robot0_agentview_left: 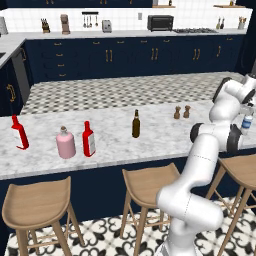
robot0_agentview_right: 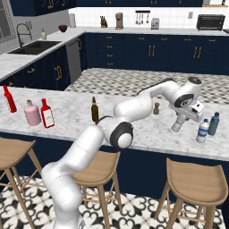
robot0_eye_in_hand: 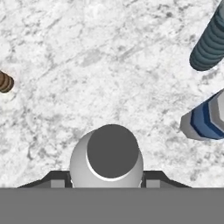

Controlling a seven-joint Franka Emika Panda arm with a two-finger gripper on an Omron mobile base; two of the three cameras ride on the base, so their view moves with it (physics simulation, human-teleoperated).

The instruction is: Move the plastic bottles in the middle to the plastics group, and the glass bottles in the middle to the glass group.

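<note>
My gripper (robot0_agentview_right: 178, 125) is at the right end of the counter, shut on the small greyish plastic bottle (robot0_eye_in_hand: 112, 153), whose dark grey cap sits between the finger tips (robot0_eye_in_hand: 57, 179) in the hand view. Just to its right stands the blue-labelled water bottle (robot0_agentview_right: 202, 130) (robot0_eye_in_hand: 204, 119) of the plastics group. The slim brown glass bottle (robot0_agentview_left: 135, 124) stands mid-counter. Far left are a red bottle with a white label (robot0_agentview_left: 88, 139), the pink flask (robot0_agentview_left: 65, 143) beside it, and another red bottle (robot0_agentview_left: 19, 132).
A dark teal ribbed bottle (robot0_agentview_right: 214, 124) stands behind the water bottle. Two small brown shakers (robot0_agentview_left: 181, 112) sit on the marble counter (robot0_agentview_left: 110, 150) between the brown bottle and my gripper. Wooden stools (robot0_agentview_left: 147, 182) line the counter's near edge.
</note>
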